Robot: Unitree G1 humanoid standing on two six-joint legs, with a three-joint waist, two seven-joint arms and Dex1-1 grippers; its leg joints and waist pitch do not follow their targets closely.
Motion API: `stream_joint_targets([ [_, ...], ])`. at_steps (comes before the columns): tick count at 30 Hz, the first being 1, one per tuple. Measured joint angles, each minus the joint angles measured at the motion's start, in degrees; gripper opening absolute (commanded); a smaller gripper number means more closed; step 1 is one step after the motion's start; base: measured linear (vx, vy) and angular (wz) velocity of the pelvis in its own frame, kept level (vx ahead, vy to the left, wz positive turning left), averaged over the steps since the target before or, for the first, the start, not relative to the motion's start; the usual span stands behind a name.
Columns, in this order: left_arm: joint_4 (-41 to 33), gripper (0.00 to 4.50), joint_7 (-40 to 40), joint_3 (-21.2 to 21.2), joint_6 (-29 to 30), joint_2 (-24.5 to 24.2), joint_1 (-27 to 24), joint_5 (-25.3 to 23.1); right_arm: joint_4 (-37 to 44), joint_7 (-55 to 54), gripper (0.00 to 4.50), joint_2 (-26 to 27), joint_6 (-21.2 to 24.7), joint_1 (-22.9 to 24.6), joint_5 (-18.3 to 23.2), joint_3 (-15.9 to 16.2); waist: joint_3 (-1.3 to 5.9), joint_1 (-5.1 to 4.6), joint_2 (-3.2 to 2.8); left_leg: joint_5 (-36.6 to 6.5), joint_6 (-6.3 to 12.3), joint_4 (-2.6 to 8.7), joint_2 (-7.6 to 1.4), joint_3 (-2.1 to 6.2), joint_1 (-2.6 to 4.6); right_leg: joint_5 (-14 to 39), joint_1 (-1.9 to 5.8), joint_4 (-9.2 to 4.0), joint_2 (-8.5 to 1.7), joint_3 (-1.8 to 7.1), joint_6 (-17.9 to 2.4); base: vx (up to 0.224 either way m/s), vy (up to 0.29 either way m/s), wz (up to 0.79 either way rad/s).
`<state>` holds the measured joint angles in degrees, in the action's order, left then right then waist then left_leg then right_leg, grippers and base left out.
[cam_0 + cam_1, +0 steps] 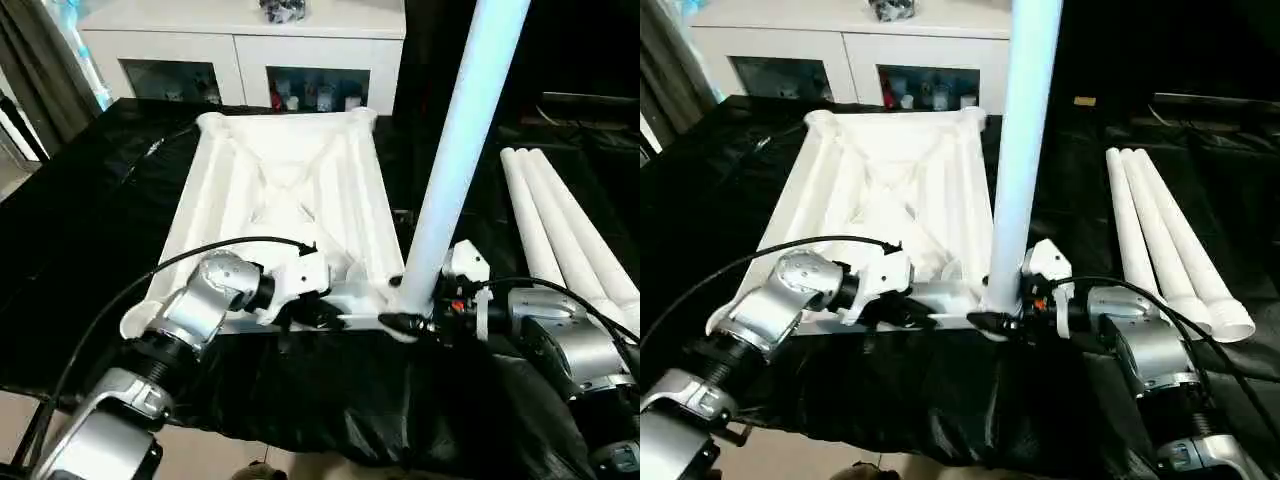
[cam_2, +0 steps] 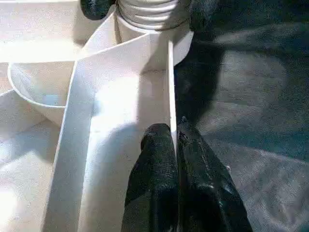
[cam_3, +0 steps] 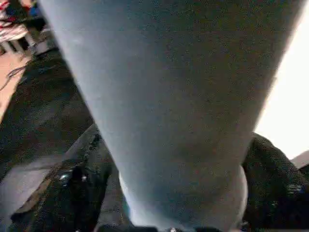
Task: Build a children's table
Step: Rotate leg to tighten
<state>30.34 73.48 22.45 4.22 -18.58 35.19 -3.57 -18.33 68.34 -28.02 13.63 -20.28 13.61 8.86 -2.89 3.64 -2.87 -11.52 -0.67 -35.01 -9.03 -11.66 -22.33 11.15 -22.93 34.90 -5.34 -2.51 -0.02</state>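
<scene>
My left gripper (image 2: 175, 145) reaches in low from 7 o'clock, forearm angled toward the near edge of the tabletop (image 1: 290, 180), fingers (image 2: 154, 179) pressed together on a thin upright rib of the tabletop's near rim, pinching it. My right gripper (image 1: 405, 322) comes in from 4 o'clock, wrist level, its black fingers clamped around the base of the upright leg (image 1: 455, 150), which stands tilted slightly toward 1 o'clock in the near right corner socket (image 2: 149, 19). In the left wrist view the leg's ribbed end sits inside that socket. The tabletop lies upside down, ribbed underside up, in the middle of the black-covered work table (image 1: 90, 200), long axis running 6 to 12 o'clock. Three spare legs (image 1: 1160, 230) lie side by side at 3 o'clock on the black cover, well apart from the tabletop, open ends toward me. At 12 o'clock, behind the work table, stands a white cabinet (image 1: 240, 50) with glass doors and small items inside. A grey curtain (image 1: 40, 60) hangs at 10 o'clock.
</scene>
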Motion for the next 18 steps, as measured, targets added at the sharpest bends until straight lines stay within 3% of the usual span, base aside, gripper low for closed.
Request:
stream_joint_targets([
  [6, 1.5, 0.0, 1.4, 0.3, -1.1, -0.2, 0.9, 0.1, 1.1, 0.8, 2.84, -0.6, 0.8, 0.4, 0.0, 0.7, 0.02, 0.25, -0.03, 0.0, 0.0, -0.04, 0.0, -0.01, -0.01, 0.0, 0.02, 0.01, -0.01, 0.0, 0.0, 0.0, 0.0, 0.0],
  [12, 2.7, 0.0, 0.6, 0.2, -1.7, 0.6, 1.1, -0.2, 2.5, -1.7, 2.75, 0.7, 0.2, 2.3, -0.3, -0.2, 0.04, 0.82, -0.03, 0.0, 0.0, -0.04, 0.0, -0.01, 0.1, 0.0, 0.1, 0.03, -0.01, 0.0, 0.0, 0.0, 0.0, 0.0],
  [18, 3.4, 0.0, -9.5, -1.2, 1.3, 3.9, 1.1, -3.0, -1.2, -20.1, 2.73, 8.2, -1.9, 1.8, -3.4, -4.1, 0.08, -0.95, -0.01, 0.0, -0.04, -0.02, 0.02, 0.0, 0.42, 0.0, 0.32, -0.01, -0.01, 0.07, 0.0, 0.0, 0.0, 0.0],
])
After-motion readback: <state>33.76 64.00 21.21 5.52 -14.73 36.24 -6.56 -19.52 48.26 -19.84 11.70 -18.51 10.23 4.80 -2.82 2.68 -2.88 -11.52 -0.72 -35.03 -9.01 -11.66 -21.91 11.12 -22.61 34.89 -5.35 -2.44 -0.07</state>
